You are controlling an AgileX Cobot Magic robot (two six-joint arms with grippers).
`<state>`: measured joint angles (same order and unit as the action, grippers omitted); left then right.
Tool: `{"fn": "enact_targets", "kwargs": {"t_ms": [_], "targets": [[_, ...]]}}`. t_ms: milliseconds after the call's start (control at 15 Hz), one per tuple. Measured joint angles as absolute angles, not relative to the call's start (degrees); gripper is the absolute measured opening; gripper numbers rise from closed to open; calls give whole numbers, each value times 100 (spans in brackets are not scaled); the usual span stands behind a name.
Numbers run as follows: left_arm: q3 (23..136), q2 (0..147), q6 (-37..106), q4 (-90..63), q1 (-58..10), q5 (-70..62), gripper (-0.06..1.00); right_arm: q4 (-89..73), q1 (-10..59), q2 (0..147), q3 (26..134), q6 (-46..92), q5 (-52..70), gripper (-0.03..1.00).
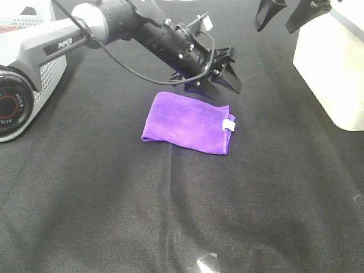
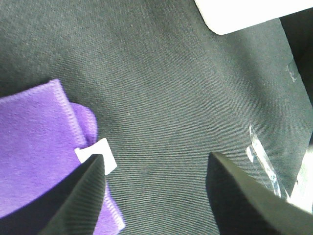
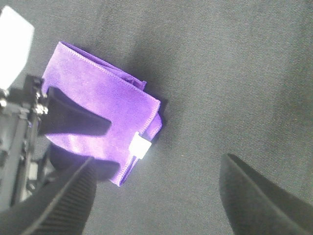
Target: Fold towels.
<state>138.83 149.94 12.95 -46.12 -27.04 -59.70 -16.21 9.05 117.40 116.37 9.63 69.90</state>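
Note:
A purple towel [image 1: 187, 122] lies folded into a small rectangle on the black cloth, with a white tag [image 1: 228, 124] at its right edge. My left gripper [image 1: 225, 88] hovers open and empty just above the towel's far right corner. In the left wrist view, its open fingers [image 2: 83, 196] frame mostly black cloth, with the towel [image 2: 34, 147] and the tag [image 2: 98, 154] to the left. My right gripper [image 1: 276, 25] is open and empty, raised at the far right, well away from the towel. The right wrist view shows the towel [image 3: 98, 107], the tag [image 3: 141, 145] and the left arm [image 3: 14, 147] over it.
A white bin [image 1: 335, 62] stands at the right edge and also shows in the left wrist view [image 2: 239, 12]. A grey basket stands at the far left. A scrap of clear plastic [image 1: 207, 264] lies at the front edge.

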Motion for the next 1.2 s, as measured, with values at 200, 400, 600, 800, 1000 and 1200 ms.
{"fn": "enact_targets", "kwargs": {"t_ms": [200,400,600,800,1000,1200], "targets": [[14639,14994,991,-3615,-2338,-6686,60,-1558,905,11740,11637,957,6990,71],[15665,14931,-109,-1444,-1862,-6910,69,-1369,905,11740,11637,791,6990,71],[15716,14616,-246,-344,-1507,-6939,70,-882,900,11597,11620,607,6990,72],[15218,14146,-258,34,-980,-6944,70,-625,888,11041,11448,516,6996,73],[13619,13086,-97,0,-556,-6939,70,-613,888,10239,10806,458,6990,73],[11872,11734,-34,0,-372,-6939,70,-401,888,9190,9660,264,6979,73]]}}
